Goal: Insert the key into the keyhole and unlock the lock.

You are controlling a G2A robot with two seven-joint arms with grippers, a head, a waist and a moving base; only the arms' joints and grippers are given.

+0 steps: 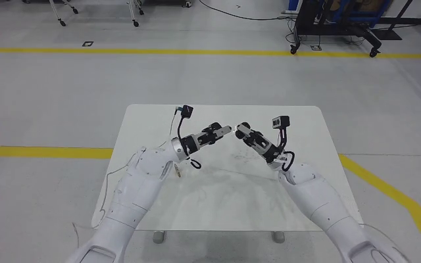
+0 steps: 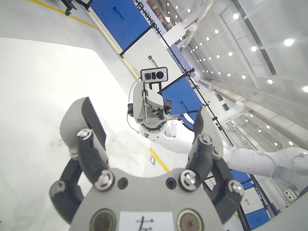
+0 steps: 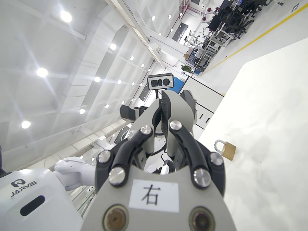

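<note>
1. Currently the left end effector (image 1: pixel 225 130) is raised over the worktop (image 1: pixel 151 125), fingers spread wide and holding nothing. It faces the right one almost tip to tip.
2. Right end effector (image 3: pixel 164 97): raised, pads pressed together. The key is pinched between them.
3. Lock (image 3: pixel 226 149): brass body, steel shackle seated. It lies flat on the worktop beside the left forearm and is apart from both end effectors.
4. Judgement: early in the task, as the lock is untouched and nothing is inserted.
5. To do this step well:
   - Close the spread left fingers on the key at the right fingertips, across its flat faces, so the blade stays free.
   - Line the key blade up with the keyhole axis before pushing.
   - Feed it in slowly, and turn only once it is fully seated.
6. Risk: the loose lock may slide on the smooth worktop if pushed unclamped.
</note>
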